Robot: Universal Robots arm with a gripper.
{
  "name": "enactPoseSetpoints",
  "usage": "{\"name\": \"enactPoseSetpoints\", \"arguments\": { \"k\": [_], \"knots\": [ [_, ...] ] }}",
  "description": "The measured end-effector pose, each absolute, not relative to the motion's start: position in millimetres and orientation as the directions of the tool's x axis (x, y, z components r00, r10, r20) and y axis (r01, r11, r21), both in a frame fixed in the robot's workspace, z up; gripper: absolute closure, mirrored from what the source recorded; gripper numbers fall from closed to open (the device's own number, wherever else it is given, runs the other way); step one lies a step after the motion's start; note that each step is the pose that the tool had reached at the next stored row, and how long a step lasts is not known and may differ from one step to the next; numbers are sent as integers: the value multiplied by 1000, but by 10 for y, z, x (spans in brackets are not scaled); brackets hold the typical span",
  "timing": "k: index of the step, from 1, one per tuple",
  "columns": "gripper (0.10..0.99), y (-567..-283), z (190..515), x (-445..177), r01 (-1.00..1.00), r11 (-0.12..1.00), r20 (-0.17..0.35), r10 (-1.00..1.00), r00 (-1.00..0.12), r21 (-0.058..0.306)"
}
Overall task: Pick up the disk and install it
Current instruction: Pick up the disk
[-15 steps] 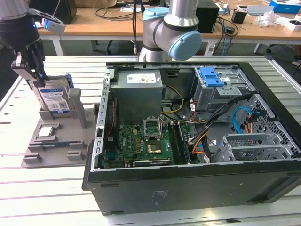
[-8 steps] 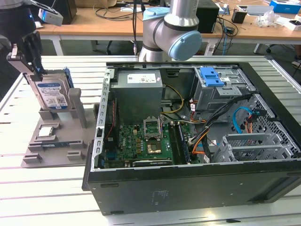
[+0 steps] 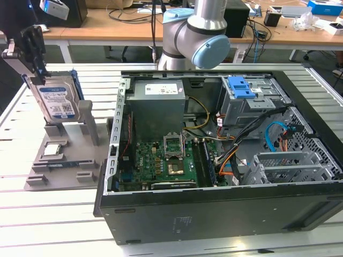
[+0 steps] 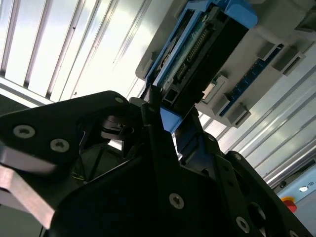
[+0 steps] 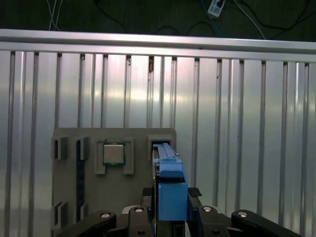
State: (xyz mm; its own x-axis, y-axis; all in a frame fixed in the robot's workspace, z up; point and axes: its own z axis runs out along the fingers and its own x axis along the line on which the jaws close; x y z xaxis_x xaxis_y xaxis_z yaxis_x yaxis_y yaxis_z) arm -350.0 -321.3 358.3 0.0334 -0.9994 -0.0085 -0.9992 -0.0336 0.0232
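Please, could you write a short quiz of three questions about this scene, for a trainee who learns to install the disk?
1. True or false: the disk sits inside the case.
2. What does the end effector grip? A. the disk's blue bracket; B. a screwdriver; C. a fan.
3. In the first wrist view, which small square part lies in the tray beside the disk?

Key
1. False: it stands at the tray, outside the case.
2. A.
3. The chip.

Slatted table (image 3: 53, 225) with fixture (image 3: 80, 154), computer case (image 3: 214, 214)
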Motion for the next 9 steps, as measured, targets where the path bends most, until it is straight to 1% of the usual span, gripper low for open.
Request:
{"name": "enactPoseSetpoints", "arguments": {
  "k": [9],
  "knots": [
    [722,-3202,3821,-3500,-999,-34,-8,-999,33,23]
  ]
}}
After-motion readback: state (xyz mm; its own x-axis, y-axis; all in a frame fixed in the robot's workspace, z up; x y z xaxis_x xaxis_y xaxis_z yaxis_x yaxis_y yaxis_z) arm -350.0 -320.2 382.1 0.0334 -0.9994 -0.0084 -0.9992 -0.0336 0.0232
